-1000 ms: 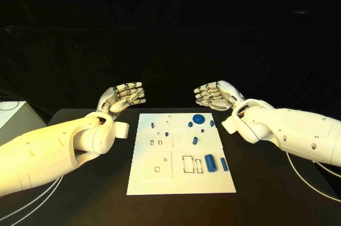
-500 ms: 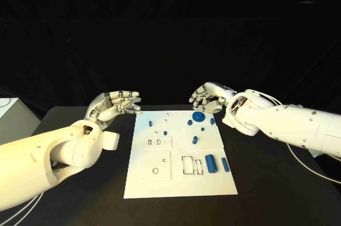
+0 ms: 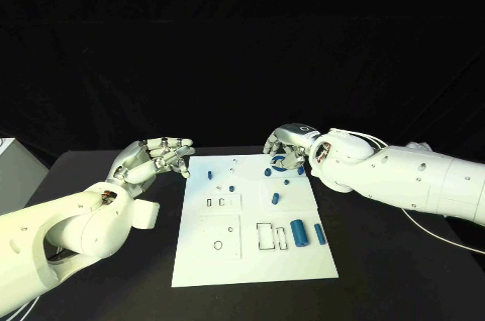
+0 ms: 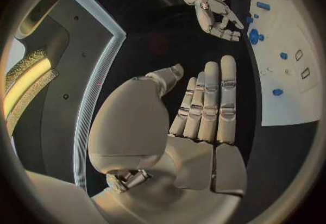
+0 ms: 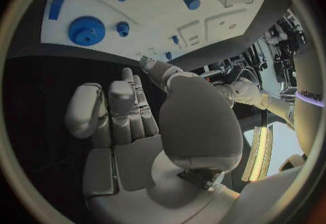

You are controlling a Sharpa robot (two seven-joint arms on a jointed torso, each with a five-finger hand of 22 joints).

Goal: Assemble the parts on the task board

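Observation:
The white task board (image 3: 253,265) lies in the middle of the black table. Small blue parts sit on its far half, and a blue cylinder (image 3: 299,230) and a thin blue bar (image 3: 319,234) lie near its right edge. A blue gear (image 3: 278,162) sits at the far right corner, partly hidden under my right hand (image 3: 288,147). That hand hovers just over it, fingers loosely bent, holding nothing. In the right wrist view the gear (image 5: 86,30) lies beyond the fingertips (image 5: 129,80). My left hand (image 3: 157,156) hangs beside the board's far left corner, fingers extended and empty.
A pale box (image 3: 8,170) stands off the table's left edge. A thin cable (image 3: 445,240) trails over the table under my right arm. Outlined slots (image 3: 267,235) and raised white blocks (image 3: 219,237) mark the board's near half.
The right hand has come down and inward toward the board's far right corner. The right hand has moved over the blue gear. Nothing was picked up.

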